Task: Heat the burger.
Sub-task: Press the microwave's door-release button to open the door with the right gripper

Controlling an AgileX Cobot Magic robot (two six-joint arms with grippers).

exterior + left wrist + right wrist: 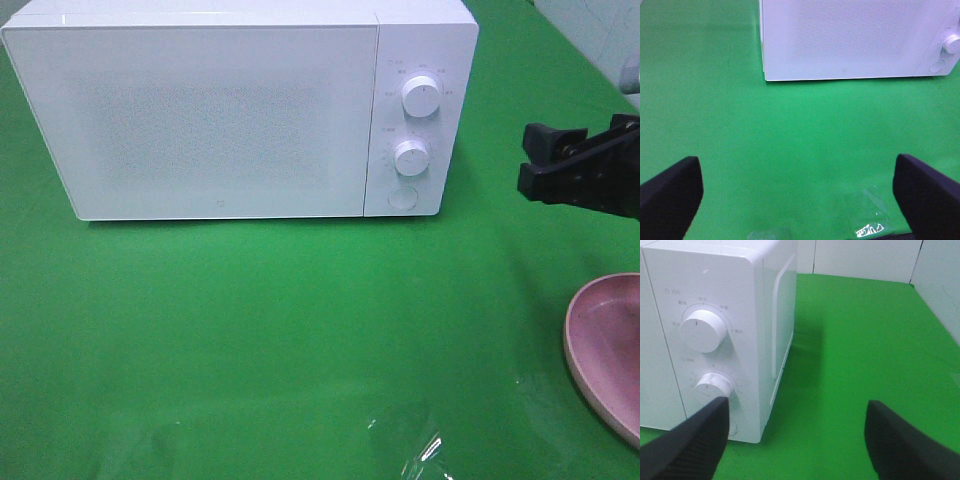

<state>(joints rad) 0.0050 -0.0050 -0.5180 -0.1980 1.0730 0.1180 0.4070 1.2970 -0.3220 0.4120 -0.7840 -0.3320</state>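
Note:
The burger is out of view in every frame. A white microwave (200,110) stands at the back of the green table with its door shut; it also shows as the microwave (850,40) and the microwave (715,330) in the wrist views. My right gripper (535,160) hovers open just right of its control panel, level with the knobs. In the right wrist view the right gripper (797,440) has nothing between its fingers. My left gripper (797,200) is open and empty over the bare cloth in front of the microwave.
The panel has an upper knob (421,97), a lower knob (411,157) and a round button (402,197). A pink plate (605,350) lies cut off at the right edge. A scrap of clear plastic (410,445) lies near the front edge.

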